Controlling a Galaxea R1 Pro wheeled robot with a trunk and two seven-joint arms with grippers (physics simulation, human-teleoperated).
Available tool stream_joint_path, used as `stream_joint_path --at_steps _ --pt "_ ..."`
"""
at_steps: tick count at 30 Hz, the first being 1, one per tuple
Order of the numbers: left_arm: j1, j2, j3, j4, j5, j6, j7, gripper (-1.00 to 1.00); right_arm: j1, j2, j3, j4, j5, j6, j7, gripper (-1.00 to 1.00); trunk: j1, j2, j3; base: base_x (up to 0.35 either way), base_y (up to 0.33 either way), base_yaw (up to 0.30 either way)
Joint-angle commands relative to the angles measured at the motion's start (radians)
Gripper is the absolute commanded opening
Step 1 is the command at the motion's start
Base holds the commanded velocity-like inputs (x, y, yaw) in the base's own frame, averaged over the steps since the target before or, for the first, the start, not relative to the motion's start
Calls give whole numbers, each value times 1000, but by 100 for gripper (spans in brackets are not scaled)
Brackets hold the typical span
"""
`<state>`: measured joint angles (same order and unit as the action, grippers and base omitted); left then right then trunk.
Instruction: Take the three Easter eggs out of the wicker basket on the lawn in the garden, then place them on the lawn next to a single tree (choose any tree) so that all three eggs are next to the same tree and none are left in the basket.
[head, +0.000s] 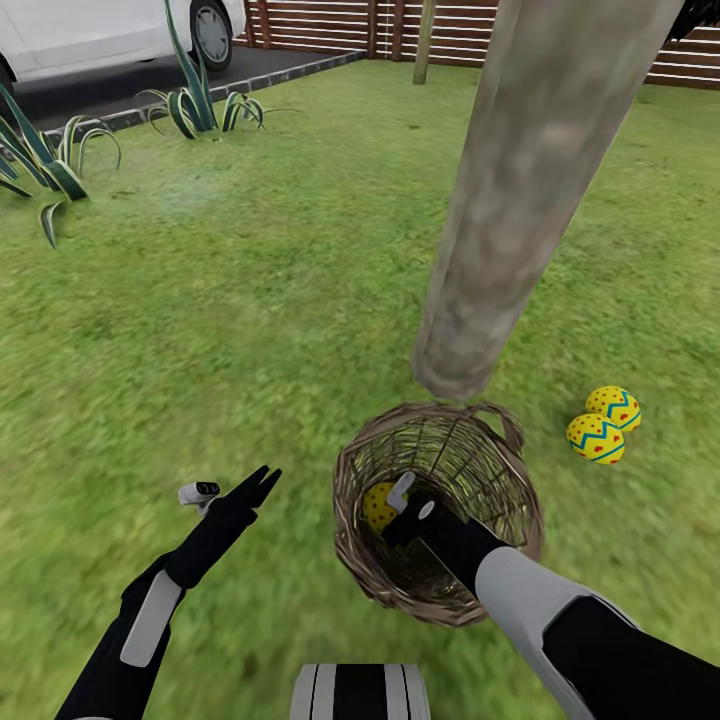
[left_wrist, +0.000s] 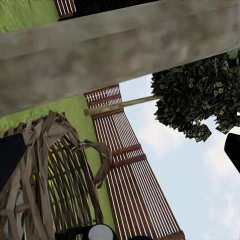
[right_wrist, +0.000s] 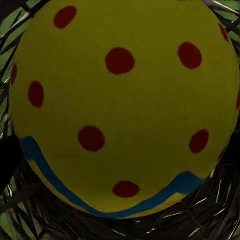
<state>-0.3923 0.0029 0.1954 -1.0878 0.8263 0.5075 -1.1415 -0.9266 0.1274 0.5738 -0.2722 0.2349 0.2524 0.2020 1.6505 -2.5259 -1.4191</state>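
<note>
The wicker basket (head: 520, 500) stands on the lawn (head: 250, 330) right at the foot of the thick grey-brown tree trunk (head: 530, 200). One yellow Easter egg (head: 376, 508) lies inside it. My right gripper (head: 413, 498) reaches down into the basket, open, its fingers on either side of that egg (right_wrist: 120, 110) at very close range. Two more Easter eggs (head: 613, 406) (head: 596, 438) rest together on the grass to the right of the trunk. Left of the basket, my left gripper (head: 262, 482) hovers open and empty over the grass. The left wrist view shows the basket rim (left_wrist: 55, 150) and the trunk (left_wrist: 115, 55).
Spiky green plants (head: 190, 100) (head: 40, 160) edge the lawn at the far left, beside a dark driveway with a white car (head: 100, 30). A slatted wooden fence (head: 330, 25) and a thin trunk (head: 426, 40) close the back. Open grass lies left and ahead.
</note>
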Motion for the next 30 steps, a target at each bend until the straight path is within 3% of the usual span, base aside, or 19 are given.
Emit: stream_joint_path --at_steps 1,10,14,22,30 --pt "0 0 1 0 5 9 -2 100 0 0 -2 -2 7 5 5 -100 0 0 -1 0 0 0" --pt "0 0 1 0 8 9 -6 100 0 1 -3 -2 7 7 4 -100 0 0 -1 0 0 0" --pt "0 0 1 0 7 9 -5 100 0 0 -3 -2 7 7 4 -100 2 -1 -16 0 0 0" --pt "0 -17 2 2 5 8 -3 100 0 0 -3 -2 7 7 4 -100 2 -1 -16 0 0 0" --pt "0 -17 1 0 4 9 -2 100 0 0 -3 -2 7 7 4 -100 2 -1 -16 0 0 0"
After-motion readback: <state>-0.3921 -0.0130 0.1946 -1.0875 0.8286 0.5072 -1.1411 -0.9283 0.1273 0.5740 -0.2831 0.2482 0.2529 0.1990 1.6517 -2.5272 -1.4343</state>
